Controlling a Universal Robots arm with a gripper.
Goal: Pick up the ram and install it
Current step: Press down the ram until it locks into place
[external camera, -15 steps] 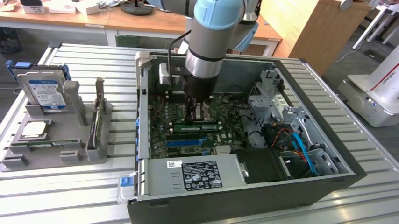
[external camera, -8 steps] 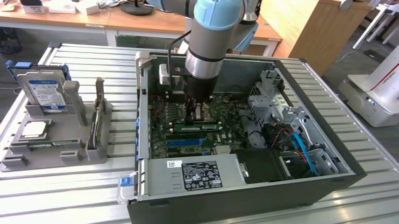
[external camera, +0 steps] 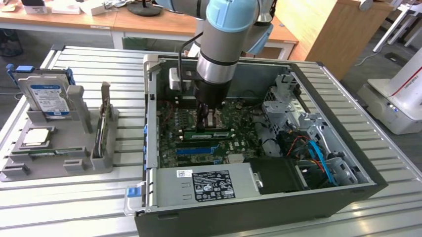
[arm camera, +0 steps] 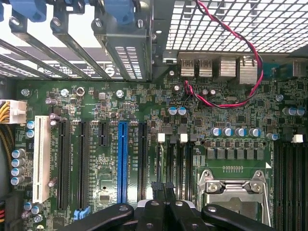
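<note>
My gripper (external camera: pixel 211 124) reaches down into the open computer case (external camera: pixel 343 123), over the motherboard (arm camera: pixel 106 96) beside the processor socket (arm camera: pixel 236 192). In the wrist view my gripper (arm camera: pixel 163 188) has its two black fingers pressed together, with no gap between them. In the exterior view, the ram (external camera: pixel 206 134), a slim green strip with black chips, stands on edge in a slot just under the fingertips. I cannot tell whether the fingers touch it. The black memory slots (arm camera: pixel 179 159) with white clips run straight out from the fingertips.
A grey tray (external camera: pixel 79 163) on the exterior view's left holds a hard drive (external camera: pixel 47 98), a square silver processor (external camera: pixel 36 138) and a thin upright piece (external camera: pixel 104 118). Inside the case are a blue slot (arm camera: pixel 122 161), red-black wires (arm camera: pixel 226 101), the power supply (external camera: pixel 211 185) and drive cages (external camera: pixel 290 108).
</note>
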